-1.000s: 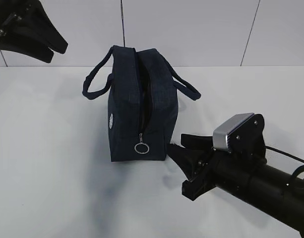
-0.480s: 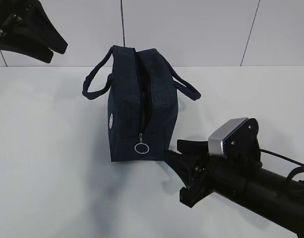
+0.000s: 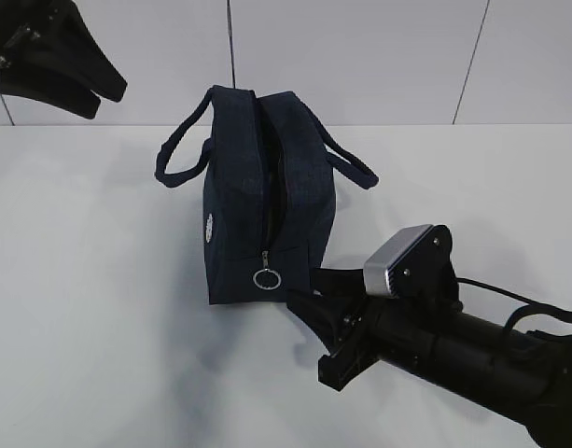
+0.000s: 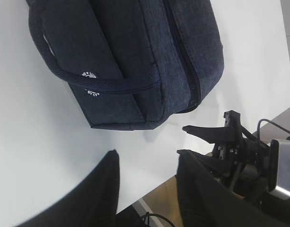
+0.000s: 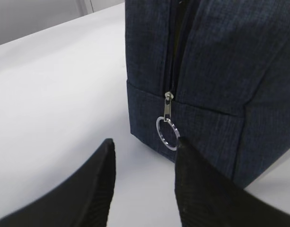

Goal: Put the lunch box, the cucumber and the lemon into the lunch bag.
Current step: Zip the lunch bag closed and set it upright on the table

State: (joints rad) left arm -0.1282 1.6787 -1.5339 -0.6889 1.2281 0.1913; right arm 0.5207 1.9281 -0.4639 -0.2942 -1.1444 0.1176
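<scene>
White tabletop (image 3: pixel 99 327) carries the lunch bag (image 3: pixel 258 215) upright at centre, zipper parted along its top, ring pull (image 3: pixel 266 278) hanging at six o'clock. My right gripper (image 3: pixel 309 291) sits low at five o'clock, jaws partly spread, empty; left gripper (image 3: pixel 104 89) hangs at ten o'clock, likewise empty.

The right pincer (image 3: pixel 309 291) reaches in low from the right, jaws parted and empty; the left pincer (image 3: pixel 99 89) hangs raised at far left, also parted
</scene>
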